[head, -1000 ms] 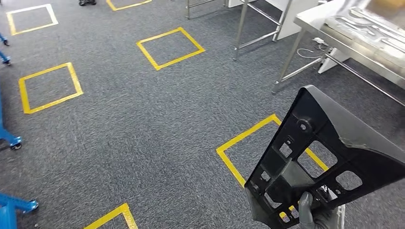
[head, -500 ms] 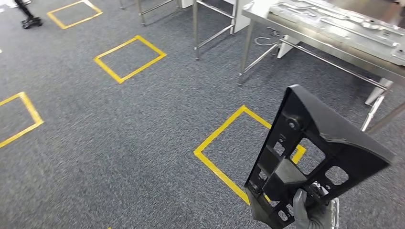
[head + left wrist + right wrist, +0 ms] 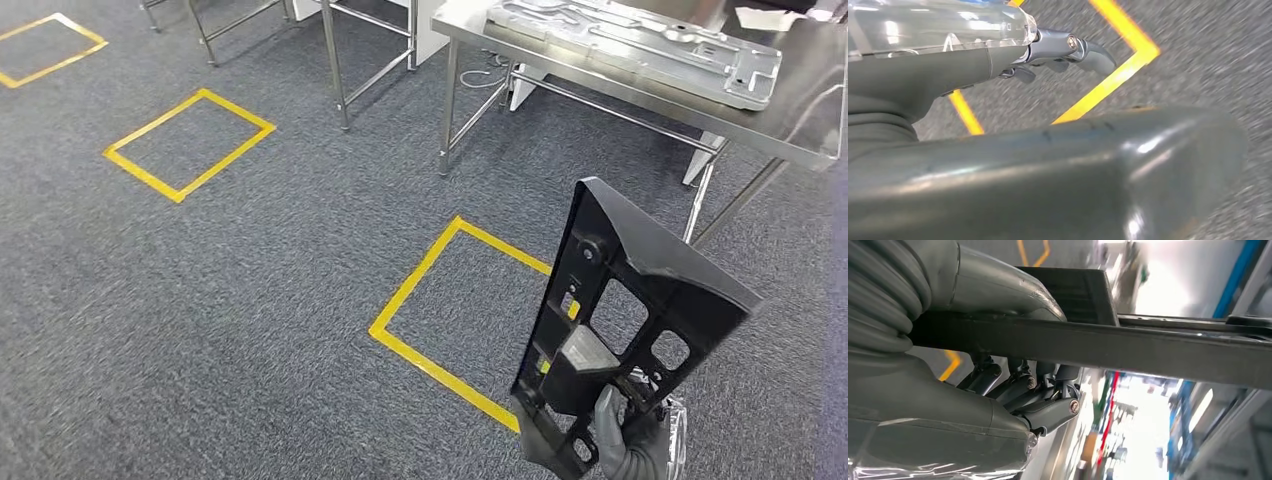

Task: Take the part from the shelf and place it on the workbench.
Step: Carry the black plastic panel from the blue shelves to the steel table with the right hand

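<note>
In the head view my right hand [image 3: 628,442] grips the lower end of a black plastic part [image 3: 625,295], a flat frame with several cut-outs, held upright over the carpet. The right wrist view shows the part [image 3: 1148,347] as a dark bar clamped between the thumb and the fingers [image 3: 1040,390] of the right hand. The steel workbench [image 3: 800,125] stands ahead to the right, beyond the part. My left hand [image 3: 998,60] hangs over the floor holding nothing, its fingers [image 3: 1088,50] loosely extended.
A pressed sheet-metal panel [image 3: 640,45] lies on the workbench. Steel table frames [image 3: 335,60] stand at the back. Yellow tape squares [image 3: 415,275] mark the grey carpet, one just ahead of me and another [image 3: 145,175] to the left.
The whole view has swung: the workbench has come further into the picture and closer, the floor squares have slid left. The part stays gripped in my right hand.
</note>
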Motion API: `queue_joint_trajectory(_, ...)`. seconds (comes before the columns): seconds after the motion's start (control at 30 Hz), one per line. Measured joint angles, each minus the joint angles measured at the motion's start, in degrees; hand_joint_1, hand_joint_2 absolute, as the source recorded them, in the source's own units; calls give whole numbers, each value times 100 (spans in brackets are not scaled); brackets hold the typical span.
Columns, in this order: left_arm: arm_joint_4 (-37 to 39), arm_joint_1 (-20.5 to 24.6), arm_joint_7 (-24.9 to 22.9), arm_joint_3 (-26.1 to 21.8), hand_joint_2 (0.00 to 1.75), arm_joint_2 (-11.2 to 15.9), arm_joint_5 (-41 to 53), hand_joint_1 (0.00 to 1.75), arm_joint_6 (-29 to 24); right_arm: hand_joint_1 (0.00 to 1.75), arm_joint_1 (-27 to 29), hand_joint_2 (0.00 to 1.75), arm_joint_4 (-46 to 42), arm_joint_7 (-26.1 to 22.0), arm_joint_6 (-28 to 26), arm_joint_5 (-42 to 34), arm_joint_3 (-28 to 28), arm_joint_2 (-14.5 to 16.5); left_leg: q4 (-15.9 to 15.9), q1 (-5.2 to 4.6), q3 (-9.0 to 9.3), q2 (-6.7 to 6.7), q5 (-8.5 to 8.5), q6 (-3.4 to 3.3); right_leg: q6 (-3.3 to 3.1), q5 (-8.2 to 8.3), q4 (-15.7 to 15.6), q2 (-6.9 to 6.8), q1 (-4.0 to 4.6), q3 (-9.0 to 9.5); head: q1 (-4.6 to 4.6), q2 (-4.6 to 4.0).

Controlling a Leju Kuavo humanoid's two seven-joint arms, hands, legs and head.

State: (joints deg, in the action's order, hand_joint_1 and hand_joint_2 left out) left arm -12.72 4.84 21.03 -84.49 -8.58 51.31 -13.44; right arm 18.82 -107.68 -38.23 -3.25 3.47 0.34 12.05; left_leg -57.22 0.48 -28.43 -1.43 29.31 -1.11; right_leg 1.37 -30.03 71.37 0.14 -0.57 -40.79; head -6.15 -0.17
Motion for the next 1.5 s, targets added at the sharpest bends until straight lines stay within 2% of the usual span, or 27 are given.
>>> queue_joint_trajectory(0.07, 0, -1, 13, 38, 0, -17, 25, 0, 34, 175, -1, 175, 42, 12, -140, -15, 37, -52, 8, -7, 145, -45, 108, 16, -67, 470, -750, -49, 25, 266, 0, 0)
queue_joint_trajectory(0.1, 0, 1, 19, 52, 0, -27, 35, 0, 47, 175, -4, 175, 59, 16, -179, -22, 56, -75, 17, -10, 195, -56, 152, 34, -111, 560, -1044, -83, 53, 374, 2, 0)
queue_joint_trajectory(0.17, 1, 5, 34, 78, 0, -53, 45, 0, 64, 175, -4, 175, 78, 27, -231, -26, 95, -112, 46, -8, 286, -79, 206, 98, -197, 504, -1222, -120, 108, 457, 4, 0)
queue_joint_trajectory(0.27, 2, 26, 80, 112, 0, -74, 43, 0, 75, 175, -7, 175, 89, 43, -320, -23, 139, -144, -205, 6, 337, -51, 168, 206, -311, 427, -1337, -67, 82, 682, 5, -1)
queue_joint_trajectory(0.33, 2, 50, 104, 123, 0, -80, 38, 0, 86, 175, -28, 175, 93, 65, -381, -8, 164, -156, -805, 32, 21, 40, 226, 245, -356, 347, -1371, -40, 60, 858, 5, -1)
queue_joint_trajectory(0.4, 2, 39, 113, 138, 0, -75, 37, 0, 93, 175, -42, 175, 106, 92, -435, 25, 201, -177, -1464, 42, -476, 84, 507, 269, -378, 232, -1371, -1, 65, 984, 5, 0)
queue_joint_trajectory(0.47, 2, -5, 111, 154, 0, -62, 48, 0, 88, 175, -40, 175, 133, 118, -487, 57, 228, -206, -1673, 44, -855, 87, 803, 278, -372, 95, -1371, 64, 66, 1150, 5, 0)
queue_joint_trajectory(0.5, 2, -24, 109, 161, 0, -57, 61, 0, 82, 175, -39, 175, 149, 131, -517, 67, 238, -225, -1546, 42, -947, 87, 813, 271, -364, 17, -1371, 93, 67, 1254, 5, 0)
queue_joint_trajectory(0.53, 2, -38, 107, 167, 0, -54, 74, 0, 74, 175, -39, 175, 166, 145, -551, 73, 251, -248, -1278, 37, -985, 88, 632, 252, -352, -69, -1371, 112, 67, 1364, 5, 0)
queue_joint_trajectory(0.63, 2, -74, 103, 179, 0, -50, 104, 0, 46, 175, -53, 175, 211, 169, -686, 106, 296, -329, -454, -12, -1028, 97, -453, 154, -284, -314, -1366, 148, 80, 1589, 6, 0)
queue_joint_trajectory(0.67, 2, -83, 100, 183, 0, -50, 108, 0, 40, 175, -63, 175, 219, 173, -742, 134, 312, -360, -348, -29, -1028, 100, -622, 117, -249, -358, -1369, 159, 80, 1631, 6, 0)
queue_joint_trajectory(0.7, 2, -84, 92, 188, 0, -51, 110, 0, 39, 175, -78, 175, 225, 182, -807, 175, 327, -401, -324, -39, -996, 103, -603, 79, -206, -350, -1349, 168, 82, 1647, 5, 0)
queue_joint_trajectory(0.77, 2, -72, 72, 197, 0, -54, 119, 0, 51, 175, -138, 175, 223, 206, -934, 271, 347, -495, -223, -21, -860, 107, -543, 2, -132, -211, -1119, 149, 72, 1564, 4, 0)
queue_joint_trajectory(0.83, 2, -56, 62, 206, 0, -50, 151, 0, 90, 175, -235, 175, 201, 250, -1067, 348, 350, -610, -100, 2, -664, 111, -482, -52, -74, -79, -507, 92, 53, 1195, 5, 0)
queue_joint_trajectory(0.87, 2, -52, 64, 215, 0, -45, 177, 0, 113, 175, -273, 175, 175, 276, -1129, 370, 344, -668, -48, 2, -563, 112, -434, -68, -45, -135, -167, 62, 37, 950, 5, 0)
queue_joint_trajectory(0.93, 2, -52, 74, 250, 0, -34, 240, 0, 164, 175, -306, 175, 64, 323, -1258, 409, 295, -789, 12, 7, -349, 124, -305, -77, 6, -584, 236, 43, 0, 492, 5, 0)
queue_joint_trajectory(1.0, 2, -66, 79, 302, 0, -30, 305, 0, 210, 175, -306, 175, -92, 347, -1358, 421, 196, -903, 29, 14, -105, 141, -135, -60, 38, -962, 125, 27, -32, 249, 5, 0)
queue_joint_trajectory(1.03, 2, -71, 80, 327, 0, -30, 334, 0, 231, 175, -305, 175, -177, 354, -1383, 388, 134, -956, 30, 16, 22, 129, -38, -49, 38, -888, -109, -2, -42, 204, 5, 0)
queue_joint_trajectory(1.07, 2, -79, 79, 351, 0, -30, 361, 0, 249, 175, -304, 175, -256, 358, -1380, 321, 69, -1009, 33, 15, 135, 111, 61, -36, 17, -567, -417, -85, -42, 186, 6, 0)
queue_joint_trajectory(1.13, 2, -98, 73, 397, 0, -28, 411, 0, 278, 175, -304, 175, -395, 360, -1317, 110, -68, -1116, 19, -12, 351, 53, 271, 12, -56, 317, -945, -342, 5, 155, 7, 0)
queue_joint_trajectory(1.17, 2, -108, 66, 424, 0, -24, 432, 0, 290, 175, -303, 175, -462, 363, -1277, 7, -137, -1165, 38, -27, 454, 15, 367, 48, -97, 591, -1066, -406, 32, 156, 7, 0)
queue_joint_trajectory(1.2, 2, -111, 58, 449, 0, -18, 447, 0, 301, 175, -308, 175, -531, 375, -1245, -81, -206, -1211, 12, -40, 545, -27, 406, 94, -134, 663, -1106, -397, 44, 177, 6, 0)
queue_joint_trajectory(1.27, 2, -85, 39, 488, 0, -4, 467, 0, 329, 175, -331, 175, -670, 426, -1204, -195, -348, -1315, -159, -31, 607, -77, 360, 169, -213, 559, -1122, -235, 28, 324, 3, 0)
queue_joint_trajectory(1.3, 2, -60, 31, 498, 0, 0, 476, 0, 339, 175, -348, 175, -716, 452, -1191, -228, -418, -1368, -421, -21, 516, -44, 274, 193, -254, 523, -1148, -183, 16, 411, 0, 0)
queue_joint_trajectory(1.37, 2, -24, 11, 515, 0, 6, 501, 0, 356, 175, -380, 175, -765, 496, -1179, -244, -561, -1477, -1117, 0, 107, 55, 278, 208, -319, 439, -1178, -100, 11, 569, -2, 0)
queue_joint_trajectory(1.43, 3, -36, -10, 537, 0, 8, 522, 0, 364, 175, -433, 175, -778, 563, -1186, -180, -683, -1586, -1696, 5, -436, 95, 717, 214, -340, 302, -1189, -7, 16, 718, -3, 0)
queue_joint_trajectory(1.5, 3, -69, -29, 564, 0, 16, 540, 0, 372, 175, -524, 175, -779, 688, -1196, -63, -770, -1710, -1760, 4, -819, 96, 1270, 210, -335, 138, -1192, 71, 24, 911, -3, 0)
